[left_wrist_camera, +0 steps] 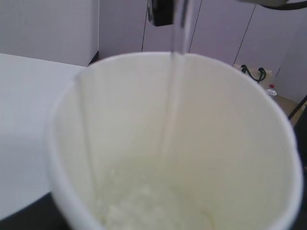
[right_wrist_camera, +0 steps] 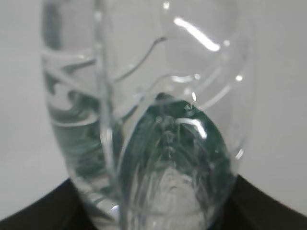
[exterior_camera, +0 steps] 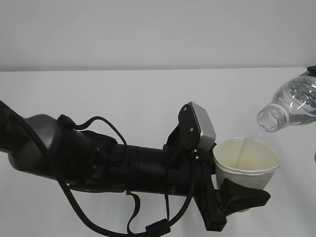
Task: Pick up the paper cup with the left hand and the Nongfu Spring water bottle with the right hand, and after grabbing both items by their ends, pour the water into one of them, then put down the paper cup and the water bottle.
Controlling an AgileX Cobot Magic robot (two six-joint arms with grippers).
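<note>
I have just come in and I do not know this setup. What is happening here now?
The left gripper holds a white paper cup upright above the table. From the right, a clear water bottle is tilted with its open mouth over the cup's rim, and a thin stream of water runs into the cup. The right gripper holds the bottle's end. A little water is already in the cup.

Bright, even light washes the white table [exterior_camera: 123, 98] and wall to near-blank in the exterior view, with only faint shadow beneath the dark arm [exterior_camera: 98, 158]. In the left wrist view the paper cup [left_wrist_camera: 182, 143] fills the picture, soft and slightly overexposed. In the right wrist view the bottle [right_wrist_camera: 148, 120] is blurred, streaked with white glare.
</note>
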